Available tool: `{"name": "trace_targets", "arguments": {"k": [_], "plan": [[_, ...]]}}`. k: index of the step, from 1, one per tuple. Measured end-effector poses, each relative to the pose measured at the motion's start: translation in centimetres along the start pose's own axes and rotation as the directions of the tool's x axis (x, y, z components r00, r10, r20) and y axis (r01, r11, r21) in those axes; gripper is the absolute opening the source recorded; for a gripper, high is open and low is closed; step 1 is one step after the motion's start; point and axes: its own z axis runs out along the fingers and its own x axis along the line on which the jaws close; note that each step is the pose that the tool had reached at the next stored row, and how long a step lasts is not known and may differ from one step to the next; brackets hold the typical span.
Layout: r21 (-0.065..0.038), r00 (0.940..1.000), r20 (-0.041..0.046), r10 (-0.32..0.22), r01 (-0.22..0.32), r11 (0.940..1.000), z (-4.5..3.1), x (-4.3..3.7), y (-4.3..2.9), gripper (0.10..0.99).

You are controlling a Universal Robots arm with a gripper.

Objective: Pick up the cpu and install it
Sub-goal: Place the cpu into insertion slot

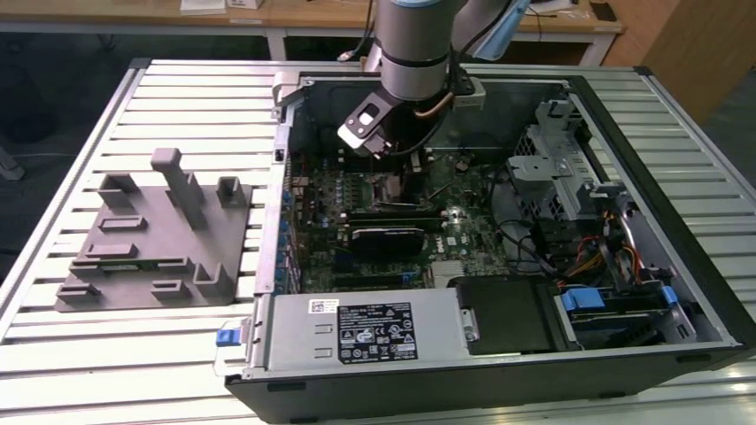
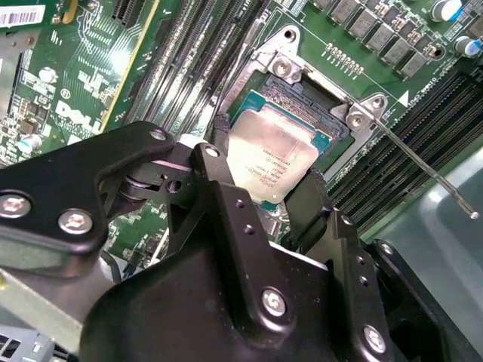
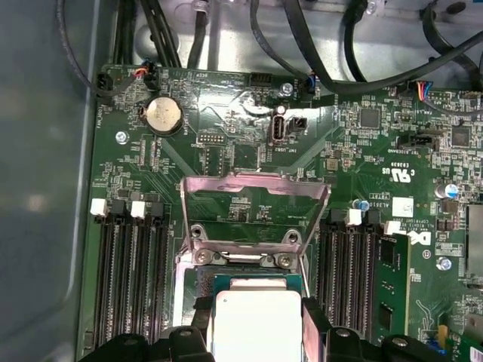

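Grey plastic fixture (image 1: 148,235) on desk (image 1: 177,97), exterior view's left. Open computer case (image 1: 697,266) toward exterior view's right, arm (image 1: 413,53) reaching inside. Second wrist view: claw (image 2: 266,170) pinching cpu (image 2: 273,151) by opposite edges, over motherboard socket (image 2: 302,94). First wrist view: load plate (image 3: 256,200) raised.

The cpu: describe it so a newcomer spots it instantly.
Inside the open computer case, find the green motherboard. At its socket, by the raised load plate, the cpu sits between the fingers of the black end effector. It is the flat silvery square; neighbouring memory slots are long and black.
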Motion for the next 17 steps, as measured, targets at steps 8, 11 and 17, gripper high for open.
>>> {"name": "trace_targets", "arguments": {"k": [8, 11, 17], "plan": [[0.000, 1.0000, 0.0041, 0.008, -0.008, 1.0000, 0.57, 0.71, -0.15, 0.541], [0.001, 0.9999, 0.0068, 0.008, -0.008, 1.0000, 0.80, 0.74, -0.18, 0.541], [0.001, 0.9999, 0.0094, 0.010, -0.010, 1.0000, 1.12, 0.76, -0.41, 0.541]]}}
